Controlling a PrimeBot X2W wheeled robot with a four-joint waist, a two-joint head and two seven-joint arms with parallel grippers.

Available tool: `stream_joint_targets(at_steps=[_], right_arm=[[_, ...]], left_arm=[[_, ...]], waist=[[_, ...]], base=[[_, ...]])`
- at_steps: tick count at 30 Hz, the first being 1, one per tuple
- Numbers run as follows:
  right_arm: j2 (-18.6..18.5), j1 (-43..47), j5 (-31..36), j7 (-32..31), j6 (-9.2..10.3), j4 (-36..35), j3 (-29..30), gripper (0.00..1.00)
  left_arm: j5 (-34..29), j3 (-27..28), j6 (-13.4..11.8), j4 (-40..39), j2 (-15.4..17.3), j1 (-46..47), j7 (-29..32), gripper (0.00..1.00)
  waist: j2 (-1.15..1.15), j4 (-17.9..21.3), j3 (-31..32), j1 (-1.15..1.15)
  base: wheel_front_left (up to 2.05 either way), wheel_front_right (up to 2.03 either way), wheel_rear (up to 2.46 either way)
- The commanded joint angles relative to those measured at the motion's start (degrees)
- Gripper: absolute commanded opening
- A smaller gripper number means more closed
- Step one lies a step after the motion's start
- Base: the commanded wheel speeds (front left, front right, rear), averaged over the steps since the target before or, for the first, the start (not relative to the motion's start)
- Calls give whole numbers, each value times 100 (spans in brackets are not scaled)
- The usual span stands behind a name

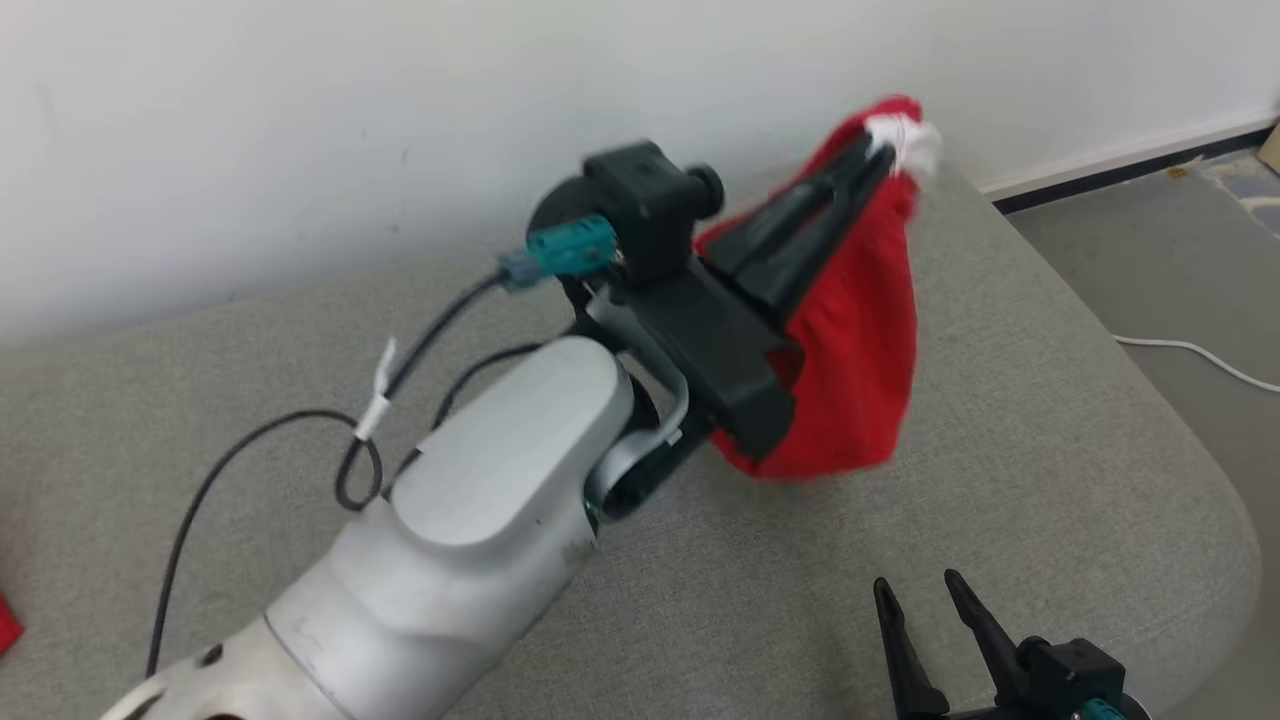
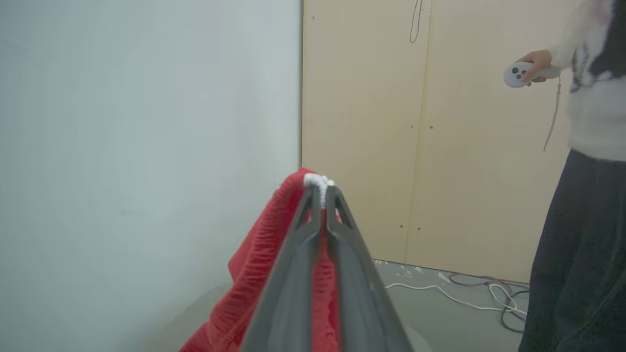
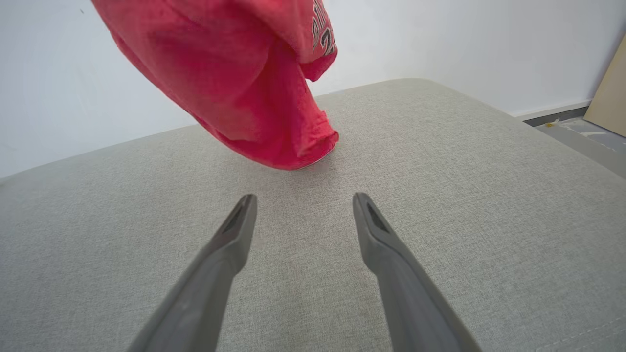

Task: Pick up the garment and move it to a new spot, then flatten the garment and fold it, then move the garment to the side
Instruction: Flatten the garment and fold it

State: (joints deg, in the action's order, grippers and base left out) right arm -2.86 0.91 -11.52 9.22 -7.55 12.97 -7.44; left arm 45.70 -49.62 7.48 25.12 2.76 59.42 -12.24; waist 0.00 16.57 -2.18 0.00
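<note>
One red garment (image 1: 860, 330) in left end effector (image 1: 884, 152), over one table (image 1: 1000, 480).

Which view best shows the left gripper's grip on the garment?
Left wrist view: the left gripper clamps the garment by its white trim. Head view shows that grip sideways, blurred; right wrist view, the garment's hanging bottom.

Wore a smooth silver-grey shell on the forearm (image 1: 480, 490), scuffed with dark specks; ended in a black wrist block (image 1: 720, 350) topped by a black camera housing (image 1: 640, 200) with a round knob; carried a teal plug (image 1: 570, 248) feeding a black cable (image 1: 445, 320), looped and bound with a white tie (image 1: 375, 400); bore long, dark, tapering fingers (image 3: 220, 274) with slotted tips on the left gripper (image 1: 884, 152) and right gripper (image 1: 915, 583).
</note>
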Motion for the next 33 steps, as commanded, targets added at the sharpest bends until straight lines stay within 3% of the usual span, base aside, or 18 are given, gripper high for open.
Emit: stream_joint_targets(at_steps=[1,4,9,17,23,31,32,33], right_arm=[[-5,-25,-40,54,13,9,29,100],[-3,-19,-79,102,13,32,55,100],[-5,-19,-60,134,13,49,101,100],[-4,-84,22,81,13,-13,130,100],[-5,-91,64,5,13,-66,101,100],[-4,-14,112,-76,13,-102,80,100],[-5,2,114,-85,13,-99,80,100],[-4,19,113,-89,13,-100,80,100]], left_arm=[[10,-117,-15,144,39,-146,-35,0],[101,-230,-24,604,269,-521,-36,0],[236,-183,-316,1270,768,-1339,-56,0],[246,-122,-698,1504,1275,-2101,-109,0],[376,94,-909,1323,1400,-2645,-250,0],[592,509,-1063,1007,1337,-3214,-295,0],[564,569,-1113,958,1333,-3285,-295,41],[508,676,-1146,870,1327,-3347,-297,100]], waist=[[0,-24,-48,0],[0,-131,-106,0],[0,-452,-202,0],[0,-931,-266,0],[0,-1106,-245,0],[0,-1104,-118,0],[0,-1096,-90,0],[0,-1091,-67,0]], base=[[0,0,0],[0,0,0],[0,0,0],[0,0,0],[0,0,0],[0,0,0],[0,0,0],[0,0,0]])
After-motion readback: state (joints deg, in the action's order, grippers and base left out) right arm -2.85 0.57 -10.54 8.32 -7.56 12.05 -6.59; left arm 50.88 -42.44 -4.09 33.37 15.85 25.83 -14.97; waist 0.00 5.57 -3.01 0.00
